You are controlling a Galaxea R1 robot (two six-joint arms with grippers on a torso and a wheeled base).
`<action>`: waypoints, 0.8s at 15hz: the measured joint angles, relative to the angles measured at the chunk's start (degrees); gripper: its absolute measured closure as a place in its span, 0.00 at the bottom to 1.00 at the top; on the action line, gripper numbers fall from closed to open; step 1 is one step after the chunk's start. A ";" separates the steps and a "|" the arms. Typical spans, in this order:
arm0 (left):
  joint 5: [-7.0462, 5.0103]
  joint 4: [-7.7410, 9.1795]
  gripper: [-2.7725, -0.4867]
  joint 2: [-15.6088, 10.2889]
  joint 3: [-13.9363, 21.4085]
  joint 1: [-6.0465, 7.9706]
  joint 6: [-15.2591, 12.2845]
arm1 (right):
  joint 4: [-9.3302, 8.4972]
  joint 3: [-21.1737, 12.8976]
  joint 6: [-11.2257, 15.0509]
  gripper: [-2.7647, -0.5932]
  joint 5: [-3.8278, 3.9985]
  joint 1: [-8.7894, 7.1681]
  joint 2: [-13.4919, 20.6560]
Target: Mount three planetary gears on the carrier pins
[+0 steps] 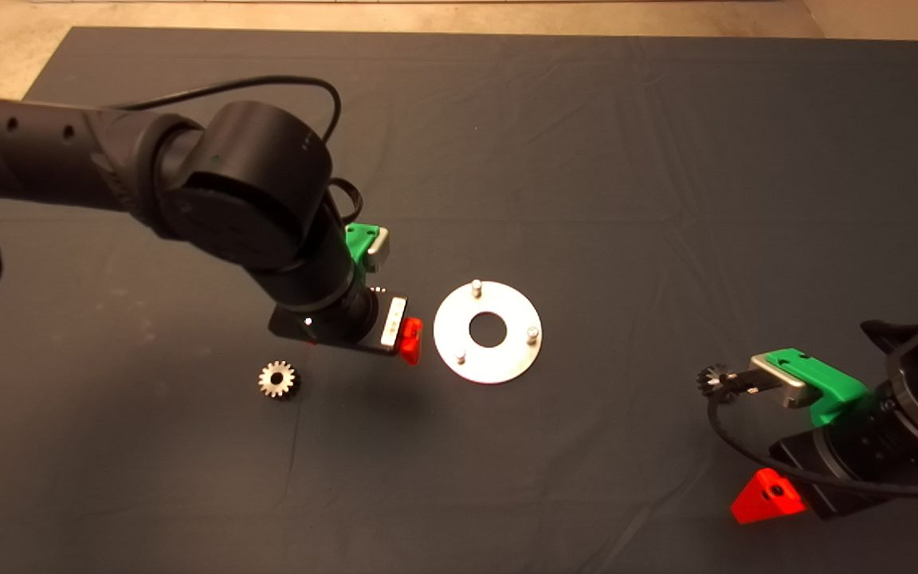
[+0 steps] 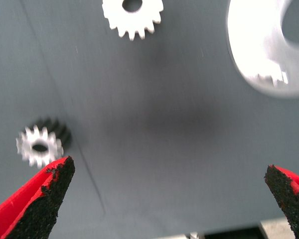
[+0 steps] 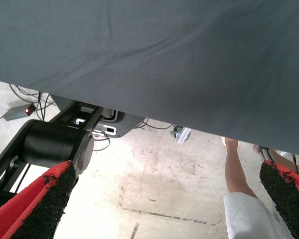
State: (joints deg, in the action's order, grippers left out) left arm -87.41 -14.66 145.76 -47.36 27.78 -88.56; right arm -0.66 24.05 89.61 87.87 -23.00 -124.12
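Jaws on the left gripper (image 2: 167,191) are hanging wide open, empty, over the mat (image 1: 586,159) between two loose planetary gears (image 2: 40,145) and the bare-pinned carrier disc (image 1: 488,332), presumably lining up a pick; right gripper (image 3: 162,199) is idling agape off-surface.

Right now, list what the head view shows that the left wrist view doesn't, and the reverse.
Head view only: all three carrier pins bare on the whole disc, a third gear beside the parked right gripper, and the left gripper seen from outside, next to the disc. Left wrist view only: two gears together on the mat, framed by wide-open fingers. Both share the disc and at least one loose gear.
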 joint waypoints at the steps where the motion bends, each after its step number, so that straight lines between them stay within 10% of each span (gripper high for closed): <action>1: 0.01 -0.41 0.00 0.59 -2.46 -0.86 1.49 | 0.00 0.00 0.00 0.00 0.06 -0.01 0.01; 12: 0.01 -0.37 0.00 3.68 -16.79 -3.56 15.43 | 0.00 0.00 -0.01 0.00 0.02 0.00 -0.02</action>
State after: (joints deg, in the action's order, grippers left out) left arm -87.39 -15.02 149.44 -64.15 24.22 -73.12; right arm -0.66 24.05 89.60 87.89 -23.00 -124.15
